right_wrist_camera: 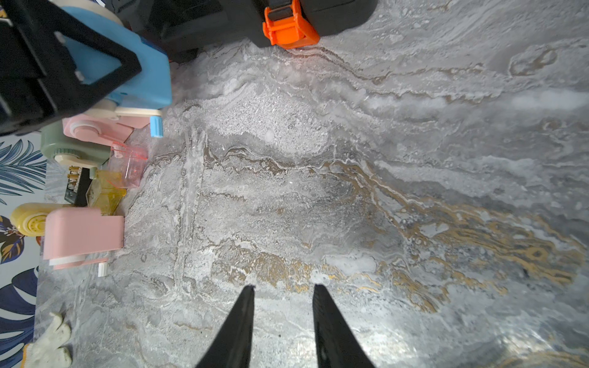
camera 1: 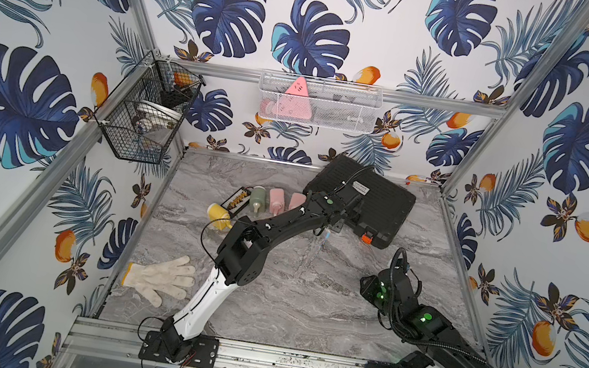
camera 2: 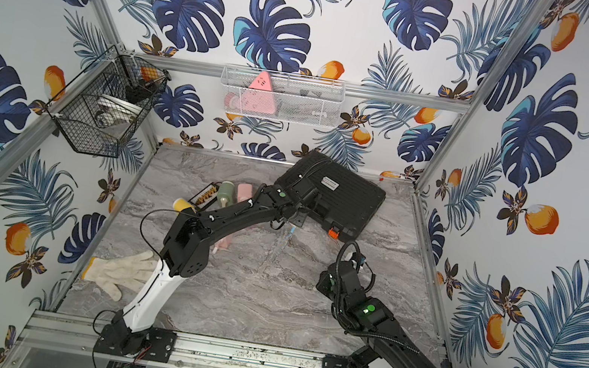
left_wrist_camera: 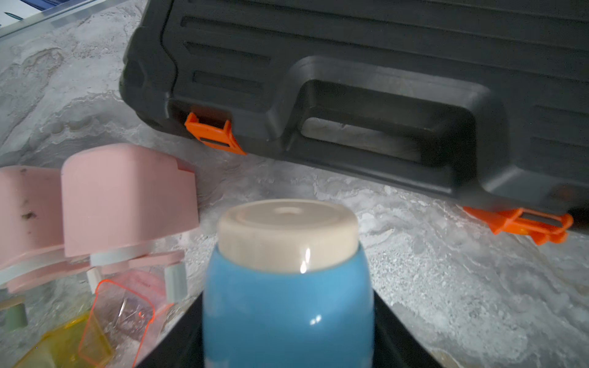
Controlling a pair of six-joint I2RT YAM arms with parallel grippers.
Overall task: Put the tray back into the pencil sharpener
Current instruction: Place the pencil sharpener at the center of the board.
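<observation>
Holding the blue pencil sharpener (left_wrist_camera: 287, 286) is the left gripper (left_wrist_camera: 288, 337), jaws clamped on its sides. The right gripper (right_wrist_camera: 283, 288) hangs over the bare marble table (right_wrist_camera: 414, 143), jaws apart and empty.

Six sharpeners show: the blue one, three pink sharpeners (left_wrist_camera: 127, 204), one green sharpener (right_wrist_camera: 73, 146) and one yellow sharpener (camera 1: 219, 215). Two loose trays lie side by side on the table, hidden under the left arm in both top views. The clear pink tray (right_wrist_camera: 127, 165) sits just beside a pink sharpener, apart from the blue one, seemingly open side up; its long axis is hard to read. The yellow tray (right_wrist_camera: 106, 191) lies next to it. The blue sharpener's cream end points at the black tool case (camera 1: 373, 200), which has two orange latches (left_wrist_camera: 212, 133). One white work glove (camera 1: 160, 275) lies near the left wall.
</observation>
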